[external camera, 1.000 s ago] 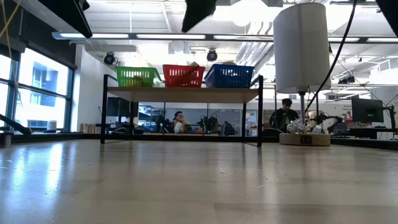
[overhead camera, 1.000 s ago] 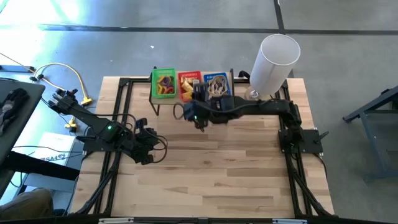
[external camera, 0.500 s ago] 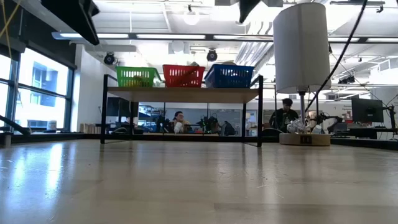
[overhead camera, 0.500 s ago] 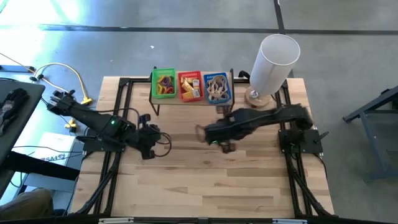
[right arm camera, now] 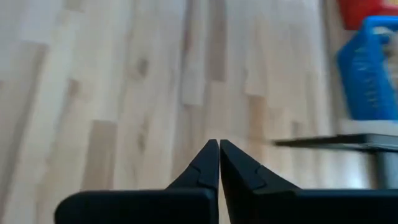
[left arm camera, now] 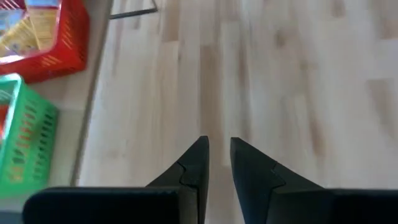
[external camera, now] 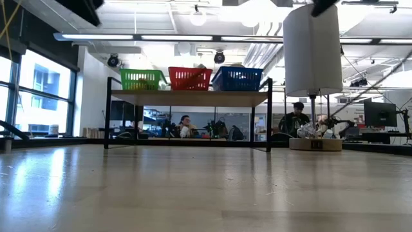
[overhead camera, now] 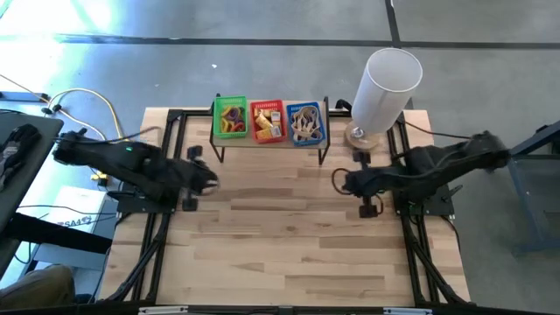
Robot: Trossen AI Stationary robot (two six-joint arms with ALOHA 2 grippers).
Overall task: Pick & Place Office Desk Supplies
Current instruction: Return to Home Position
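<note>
Along the twelve o'clock edge of the worktop [overhead camera: 289, 245], up on the shelf [external camera: 187, 98]: office desk supplies [overhead camera: 268, 112], sorted by kind into a green bin [external camera: 141, 80], a red bin [external camera: 190, 79] and a blue bin [external camera: 237, 79], side by side in one close row. Judged to be stowed there as the job's finished state, off the boards and grouped: coloured rings [overhead camera: 232, 118] in green, yellow-white packets [overhead camera: 268, 124] in red, tan loops [overhead camera: 305, 122] in blue. Set mouths upward, each bin's long axis running twelve to six, row and shelf alike running nine to three. Flanked at about one o'clock by a tall white cylinder [overhead camera: 385, 83] on its round base, just beside the shelf's end. Left pincer [left arm camera: 217, 146] at nine o'clock over bare wood, fingers parted by a narrow gap, gripping nothing, aimed toward three. Right pincer [right arm camera: 219, 148] at three o'clock, fingers pressed together, empty, aimed toward nine. Held out at the sides, probably for parking, well apart from the bins so as to knock none of them.
</note>
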